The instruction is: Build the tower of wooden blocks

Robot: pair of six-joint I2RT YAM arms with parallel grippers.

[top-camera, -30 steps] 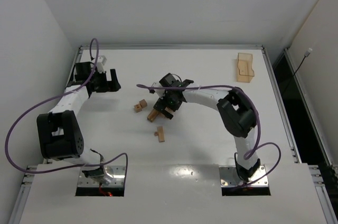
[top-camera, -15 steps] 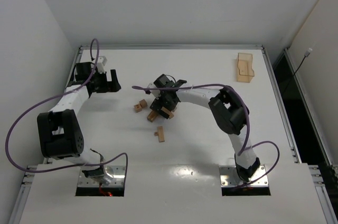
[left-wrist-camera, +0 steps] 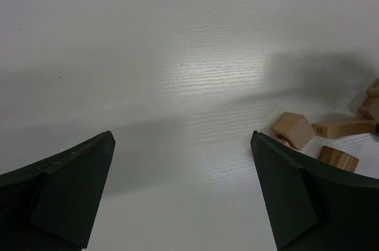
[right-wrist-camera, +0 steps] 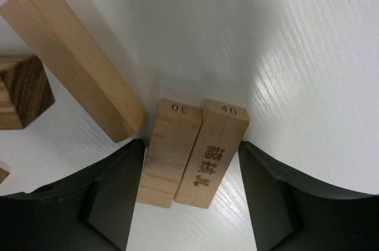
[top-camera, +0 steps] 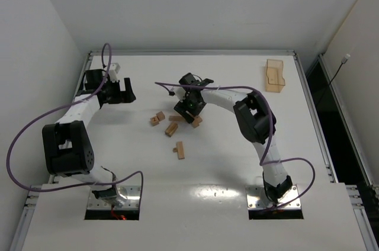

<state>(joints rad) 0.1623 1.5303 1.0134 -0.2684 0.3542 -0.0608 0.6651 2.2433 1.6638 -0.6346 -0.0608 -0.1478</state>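
Centrally, two wood blocks (right-wrist-camera: 177, 150) (side by side, pinch unclear) inside right gripper (right-wrist-camera: 190, 171); left gripper (left-wrist-camera: 182, 156) spread.

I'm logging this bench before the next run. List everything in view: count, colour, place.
table: one, white.
wood blocks: several, light tan, loose mid-table; exact count unclear, some hidden.
numbered bars: two, light tan, marked 30 and 40, side by side between the right jaws.
tray: one, translucent orange, far right of the table.
cables: two, purple, one along each arm.
left arm: one, black and white, far left; jaws wide apart over bare table, holding nothing.
right arm: one, black and white, reaching mid-table; jaws flank the numbered bars, grip unclear.
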